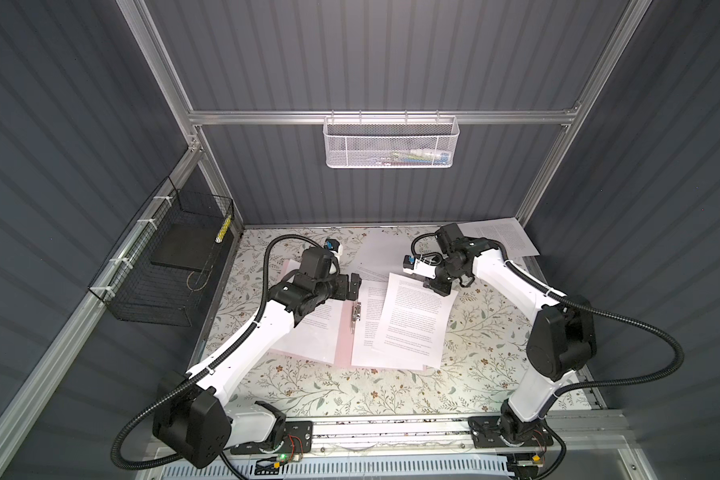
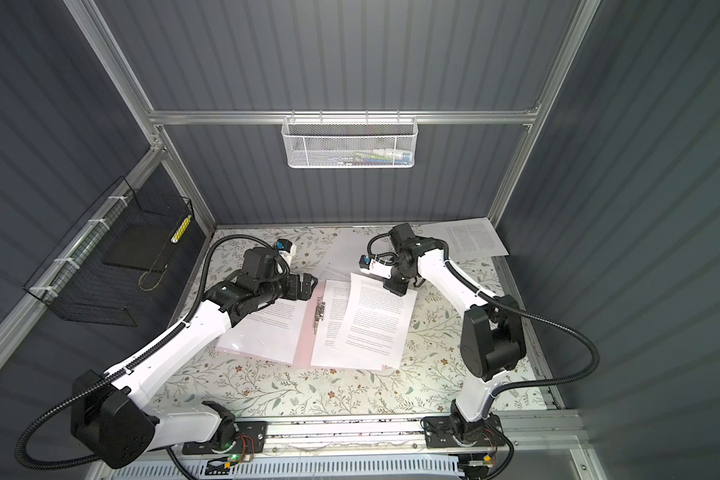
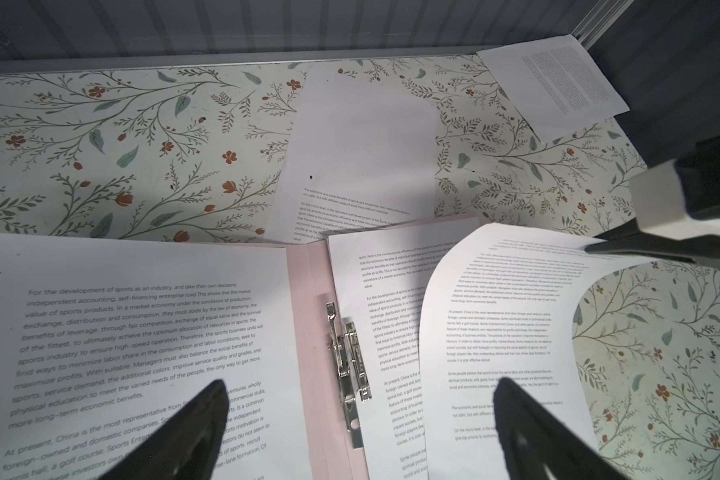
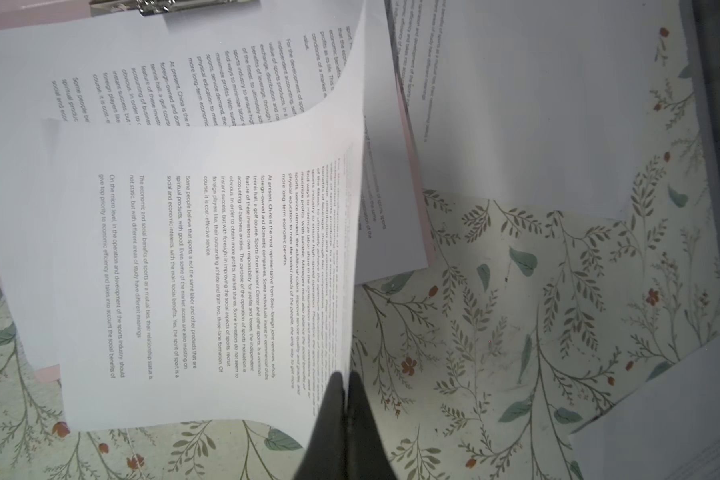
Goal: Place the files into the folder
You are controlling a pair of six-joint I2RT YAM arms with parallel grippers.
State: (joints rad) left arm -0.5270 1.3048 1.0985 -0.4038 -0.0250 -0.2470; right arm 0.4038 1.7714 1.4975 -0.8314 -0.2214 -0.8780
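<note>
- Our right claw point(image 4: 346, 378) is shut on 1 sheet point(image 4: 163, 249), holding it up over the folder point(image 3: 304, 282).
- Our left claw point(image 3: 360, 392) hovers wide open, ready to help.

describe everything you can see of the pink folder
The pale pink folder lies open and flat on the floral table, thin and card-like. A silver metal clip runs along its spine. Both leaves are mostly covered by printed white sheets, leaving only the pink middle strip and edges showing.
</note>
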